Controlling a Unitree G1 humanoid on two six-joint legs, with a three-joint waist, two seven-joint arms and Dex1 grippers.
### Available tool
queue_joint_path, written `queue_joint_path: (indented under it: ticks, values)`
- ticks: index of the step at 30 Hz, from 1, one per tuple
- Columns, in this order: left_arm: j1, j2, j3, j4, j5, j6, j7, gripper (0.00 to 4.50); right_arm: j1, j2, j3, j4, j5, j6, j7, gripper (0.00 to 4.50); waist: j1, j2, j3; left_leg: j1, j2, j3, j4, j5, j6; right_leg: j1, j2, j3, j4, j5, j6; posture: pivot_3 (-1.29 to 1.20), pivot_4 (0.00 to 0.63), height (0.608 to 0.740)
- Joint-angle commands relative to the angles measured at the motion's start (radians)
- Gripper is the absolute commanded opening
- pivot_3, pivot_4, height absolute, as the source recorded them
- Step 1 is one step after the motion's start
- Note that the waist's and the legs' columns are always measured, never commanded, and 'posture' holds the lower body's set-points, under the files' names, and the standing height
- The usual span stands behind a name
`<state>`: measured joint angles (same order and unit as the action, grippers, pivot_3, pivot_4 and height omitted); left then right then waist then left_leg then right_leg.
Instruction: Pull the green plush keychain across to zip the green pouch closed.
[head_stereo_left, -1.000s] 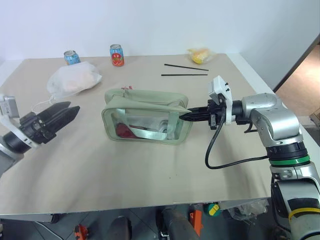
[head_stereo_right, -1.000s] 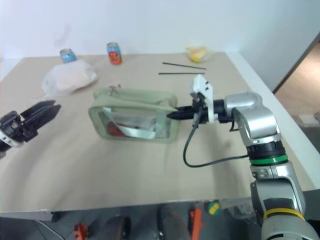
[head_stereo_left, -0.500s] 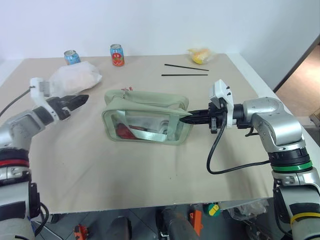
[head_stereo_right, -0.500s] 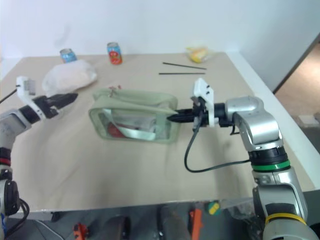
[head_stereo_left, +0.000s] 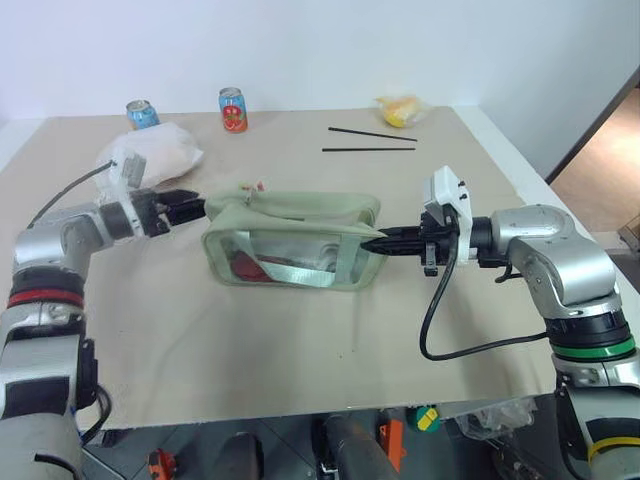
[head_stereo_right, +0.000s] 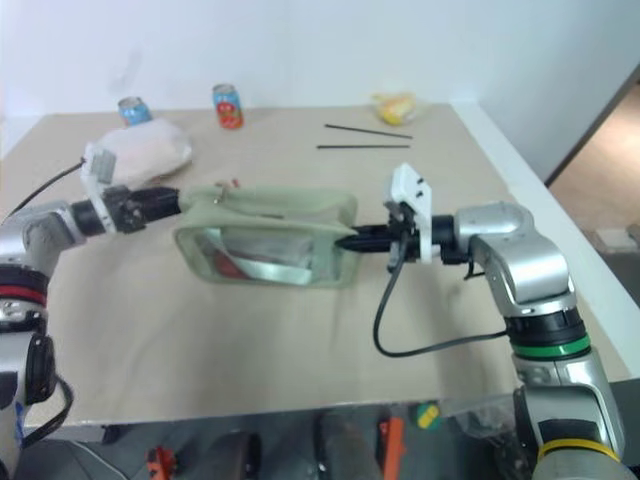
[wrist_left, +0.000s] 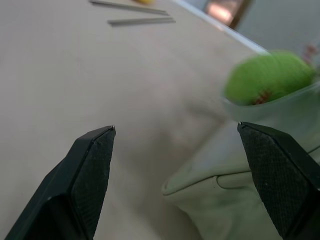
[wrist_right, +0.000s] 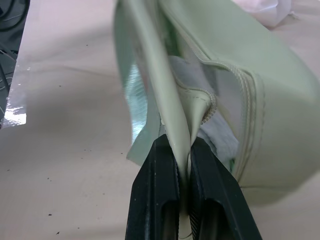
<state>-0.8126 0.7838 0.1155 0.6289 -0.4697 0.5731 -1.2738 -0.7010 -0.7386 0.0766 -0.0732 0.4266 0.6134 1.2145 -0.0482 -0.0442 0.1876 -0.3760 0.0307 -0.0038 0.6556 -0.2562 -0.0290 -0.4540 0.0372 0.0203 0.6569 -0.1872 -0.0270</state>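
While the pouch (head_stereo_left: 292, 238) lies lengthwise across the middle of the tabletop (head_stereo_left: 300, 340), its clear window faces the near edge, with something red showing inside and a green strap crossing the window. At its far left top corner sits the keychain (wrist_left: 270, 76), a fuzzy lime-green plush resting on the pouch's rim, with a small red bit beside it.

Just left of that corner hangs the left gripper (head_stereo_left: 187, 208), its fingers (wrist_left: 90, 175) spread wide and pointing right at the pouch end; the plush lies just beyond the fingertips and nothing sits between them.

At the pouch's right end the right gripper (head_stereo_left: 385, 243) points left, its fingers (wrist_right: 162, 200) pressed together on a fold of the pouch's pale green fabric at the end seam.

Far left, behind the left arm, rests a white crinkly bag (head_stereo_left: 155, 155). Two cans (head_stereo_left: 233, 109) stand along the far edge, one blue and one red. Two thin dark sticks (head_stereo_left: 370, 142) lie on the far right part of the tabletop, and a yellow wrapped item (head_stereo_left: 400, 109) sits at the far right corner.
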Motion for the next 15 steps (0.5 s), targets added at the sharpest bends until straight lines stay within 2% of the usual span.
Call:
queue_joint_path:
  ticks: [1, 8, 15]
  values:
    - [0.047, 0.056, 0.009, -0.146, -0.033, 0.046, -0.078, 4.08, -0.007, -0.018, -0.017, -0.01, 0.004, -0.002, -0.002, 0.04, 0.003, 0.0, 0.0, 0.0, 0.0, 0.0, 0.0, 0.0, 0.0, 0.0, 0.0, 0.0, 0.0, 0.0, 0.0, 0.0, 0.15, 0.74]
    - [0.09, 0.035, 0.0, -0.241, 0.001, -0.001, -0.028, 4.08, -0.029, -0.006, -0.002, 0.019, -0.003, -0.019, -0.001, 0.04, 0.006, 0.0, 0.0, 0.0, -0.001, 0.0, 0.002, 0.0, 0.0, 0.001, -0.001, -0.001, 0.0, 0.001, 0.001, 0.0, 0.15, 0.74]
    - [0.16, 0.015, -0.058, -0.376, 0.041, -0.074, -0.037, 4.08, -0.032, -0.005, -0.008, 0.019, 0.005, -0.016, -0.001, 0.04, 0.006, 0.0, 0.0, 0.0, -0.001, 0.0, 0.002, 0.0, 0.0, 0.001, -0.001, 0.0, 0.0, 0.001, 0.001, 0.0, 0.15, 0.74]
